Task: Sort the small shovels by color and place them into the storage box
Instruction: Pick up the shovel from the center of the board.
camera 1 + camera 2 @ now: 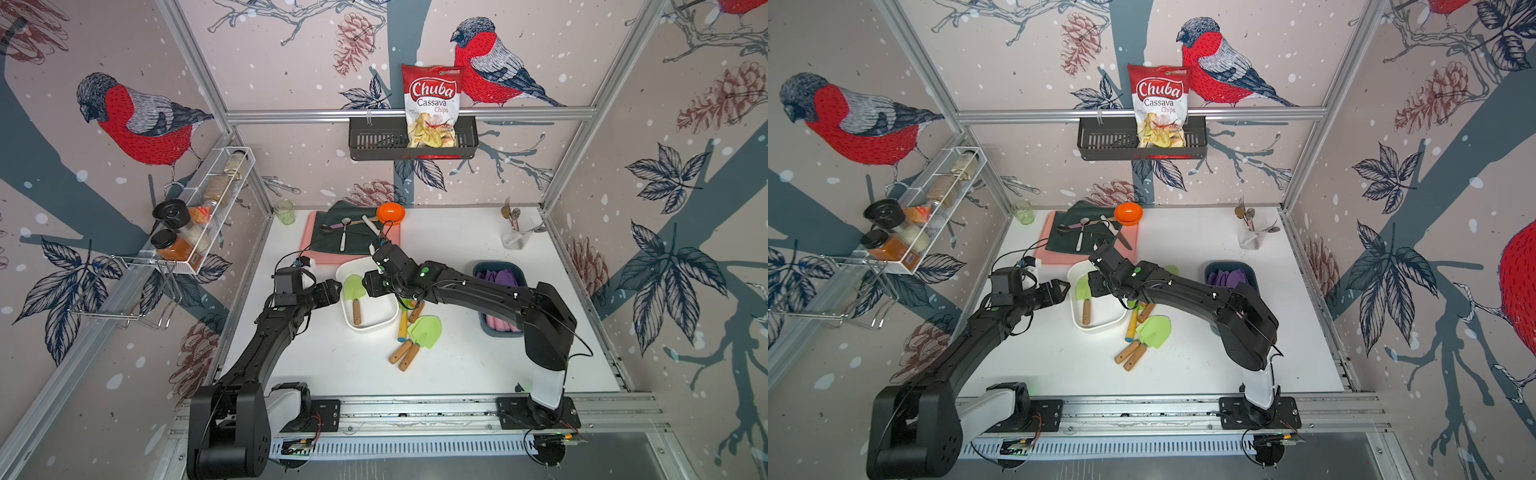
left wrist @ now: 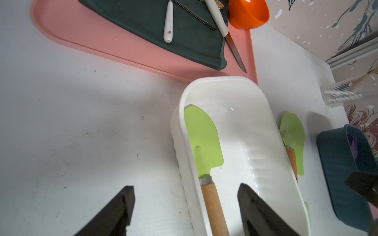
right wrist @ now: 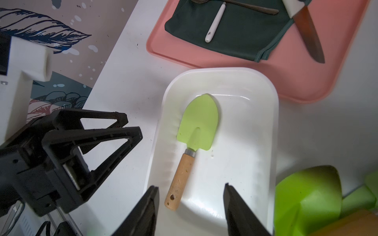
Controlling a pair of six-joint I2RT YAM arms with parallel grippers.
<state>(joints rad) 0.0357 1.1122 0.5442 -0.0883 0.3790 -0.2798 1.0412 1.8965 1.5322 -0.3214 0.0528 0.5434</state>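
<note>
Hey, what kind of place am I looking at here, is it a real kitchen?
Probably a robot test cell dressed as a kitchen, not a real one: two robot arms mounted on a rail, an aluminium frame lined with bird wallpaper, and a spice rack as a prop.

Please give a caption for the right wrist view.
One green shovel lies in the white box under the open right gripper.

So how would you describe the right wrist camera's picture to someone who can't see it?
A light-green shovel with a wooden handle lies alone in a white box, seen between the open fingers of the right gripper. The left gripper hangs beside the box; a pink tray lies behind.
</note>
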